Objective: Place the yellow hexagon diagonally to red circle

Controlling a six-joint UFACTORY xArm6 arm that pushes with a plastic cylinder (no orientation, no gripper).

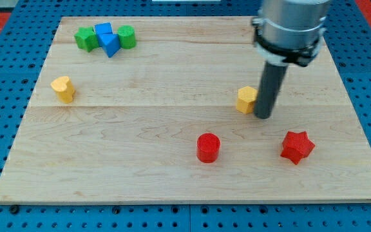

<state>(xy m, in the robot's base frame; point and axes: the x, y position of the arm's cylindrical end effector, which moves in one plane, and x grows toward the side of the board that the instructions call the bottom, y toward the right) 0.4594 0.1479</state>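
Camera view: my tip (263, 116) rests on the table (140, 167), touching the right side of the yellow hexagon (246, 100), right of table centre. No jaws on this rig, only the rod, so nothing is gripped. Red circle (208, 147) lies toward the bottom edge, down and left of the hexagon, apart from it. Hexagon lies left of my tip; judged: a push from here would drive it leftward. Red star (297, 147) sits near the bottom-right corner.
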